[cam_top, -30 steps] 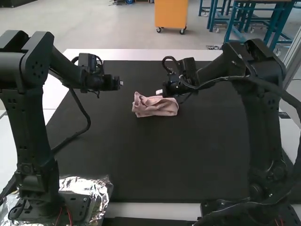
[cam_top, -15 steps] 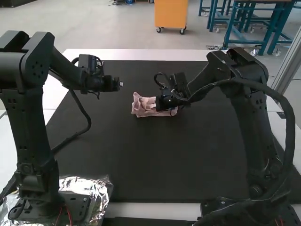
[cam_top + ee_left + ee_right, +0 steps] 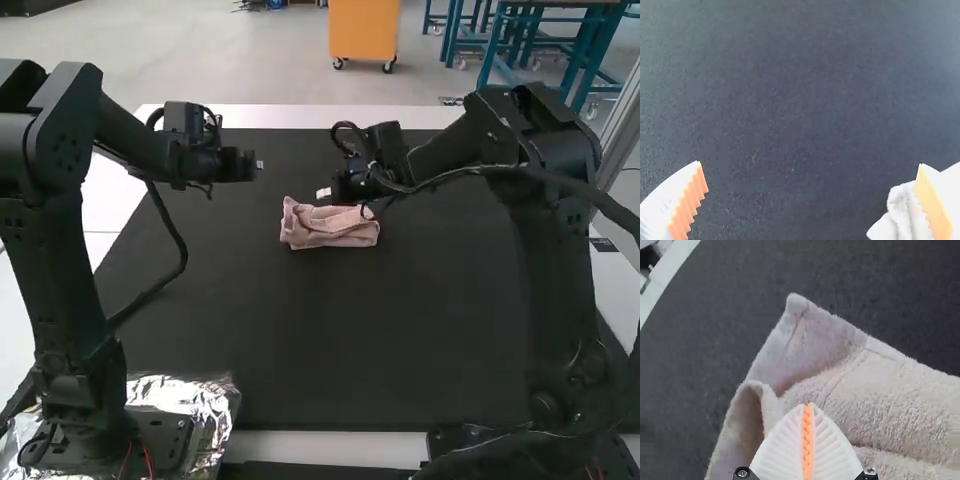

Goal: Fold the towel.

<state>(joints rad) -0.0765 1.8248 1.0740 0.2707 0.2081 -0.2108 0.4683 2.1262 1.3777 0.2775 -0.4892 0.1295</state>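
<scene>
A pink towel (image 3: 335,230) lies partly folded on a black mat (image 3: 300,340). By its far edge, the right gripper (image 3: 808,407), fingers together and empty, has backed off; the left gripper (image 3: 810,164), fingers apart, shifts slightly. Folding looks unfinished.

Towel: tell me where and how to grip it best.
Take the towel by its raised fold near the outer corner, coming down from above, one finger on each side of the lip. The fold curls up over a hollow, so a finger could probably slip in. The right gripper is shut and would need opening first.
</scene>
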